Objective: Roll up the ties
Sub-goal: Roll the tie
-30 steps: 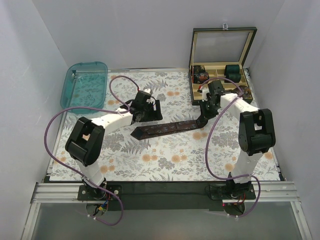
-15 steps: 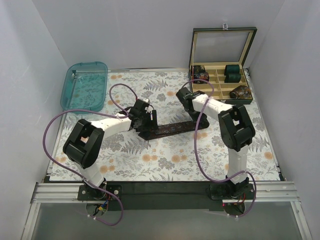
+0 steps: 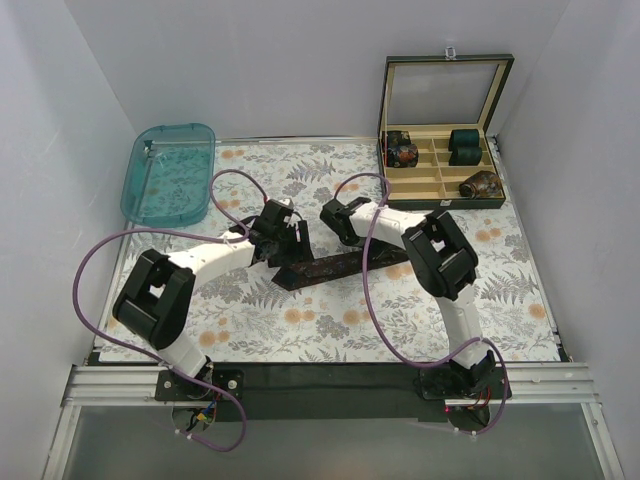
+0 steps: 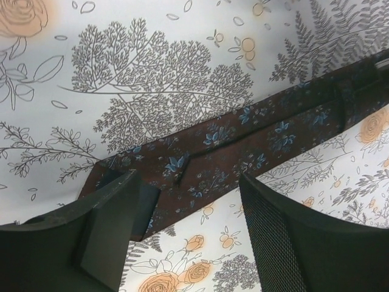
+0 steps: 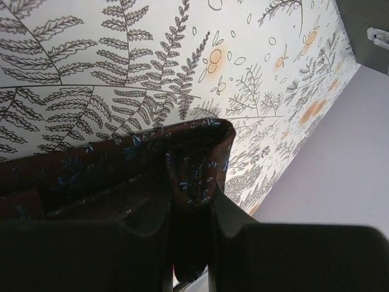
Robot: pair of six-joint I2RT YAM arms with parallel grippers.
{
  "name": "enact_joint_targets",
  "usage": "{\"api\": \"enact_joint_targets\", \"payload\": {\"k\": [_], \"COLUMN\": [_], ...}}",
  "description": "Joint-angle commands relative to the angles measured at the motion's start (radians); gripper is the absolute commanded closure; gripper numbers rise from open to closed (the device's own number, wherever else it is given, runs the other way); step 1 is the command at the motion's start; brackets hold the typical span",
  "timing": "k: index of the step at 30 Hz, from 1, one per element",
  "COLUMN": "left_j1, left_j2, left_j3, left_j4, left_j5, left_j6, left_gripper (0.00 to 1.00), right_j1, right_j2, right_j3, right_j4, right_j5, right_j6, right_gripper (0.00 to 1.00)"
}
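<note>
The dark brown tie (image 3: pixel 335 266) with small pale-blue flecks lies slanted on the floral cloth in the middle. My left gripper (image 3: pixel 288 250) is open over its wide left end. In the left wrist view, one finger (image 4: pixel 115 210) rests above the tie (image 4: pixel 243 143) and the other (image 4: pixel 276 234) is above bare cloth, with nothing between them (image 4: pixel 191 228). My right gripper (image 3: pixel 338 224) is shut on a folded part of the tie (image 5: pixel 197 161), pinched between the fingertips (image 5: pixel 191 210) and lifted off the cloth. The rest of the strip trails to the left in that view.
An open wooden box (image 3: pixel 440 182) at the back right holds rolled bundles in its compartments, its lid upright. A teal plastic tray (image 3: pixel 170 172) sits at the back left. Purple cables loop over both arms. White walls close in the table.
My right gripper has turned but barely shifted at the tie's right end, and the strip looks about as long. My left gripper has moved a little closer to the wide end.
</note>
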Motion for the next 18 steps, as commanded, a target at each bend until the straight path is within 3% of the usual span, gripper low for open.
{"api": "enact_joint_targets", "payload": {"k": [1, 8, 18], "left_j1": [-0.001, -0.001, -0.001], "left_j2": [-0.072, -0.093, -0.110], "left_j3": [-0.015, -0.035, -0.060], "left_j4": [-0.015, -0.013, -0.007], "left_j5": [-0.002, -0.010, -0.019], "left_j6": [-0.017, -0.036, -0.054], "left_gripper": [0.39, 0.39, 0.39], "right_j1": [0.002, 0.002, 0.004], "right_j2": [0.029, -0.052, -0.206], "right_j3": [0.013, -0.020, -0.107], "right_j4": [0.047, 0.079, 0.177], "right_j5": [-0.182, -0.197, -0.229], "right_j6": [0.084, 0.111, 0.150], "right_gripper": [0.80, 0.60, 0.55]}}
